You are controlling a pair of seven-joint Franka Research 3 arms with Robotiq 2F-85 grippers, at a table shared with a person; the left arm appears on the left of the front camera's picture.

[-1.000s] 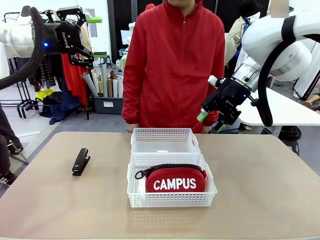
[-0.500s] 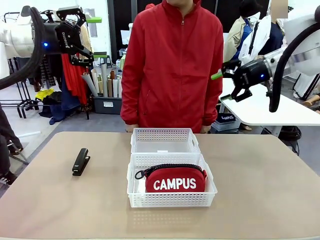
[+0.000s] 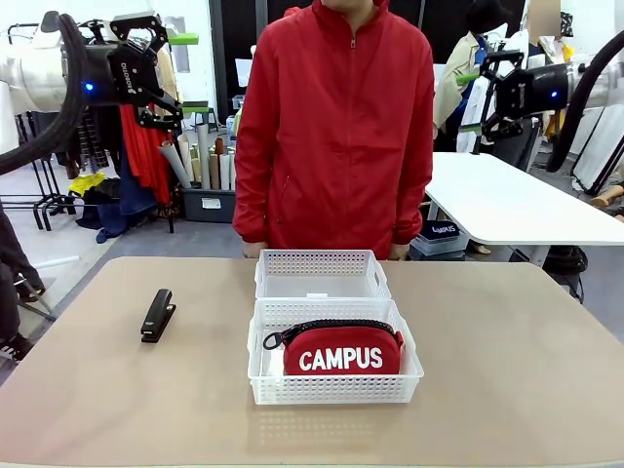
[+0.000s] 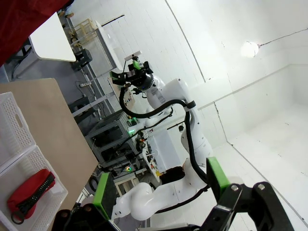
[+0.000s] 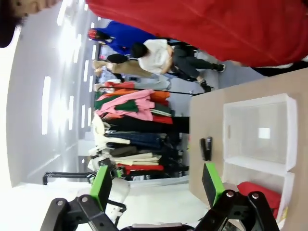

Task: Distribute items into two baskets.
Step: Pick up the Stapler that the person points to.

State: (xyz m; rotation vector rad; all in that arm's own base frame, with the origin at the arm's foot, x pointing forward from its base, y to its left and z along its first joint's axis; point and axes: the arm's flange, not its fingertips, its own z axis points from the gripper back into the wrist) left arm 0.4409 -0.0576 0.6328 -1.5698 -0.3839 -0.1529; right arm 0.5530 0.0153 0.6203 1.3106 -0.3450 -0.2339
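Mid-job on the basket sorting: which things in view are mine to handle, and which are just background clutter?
Job:
- red CAMPUS pouch, lying in the near basket
- far basket
- black stapler, on the table left of both baskets

Lying about:
- white side table
- bin of rolls on the floor
- clothes rack

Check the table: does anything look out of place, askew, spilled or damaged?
Only the black stapler stands out: it lies loose on the table, left of the near basket and the far basket, in neither. The red pouch sits neatly in the near one. Nothing looks spilled or damaged.
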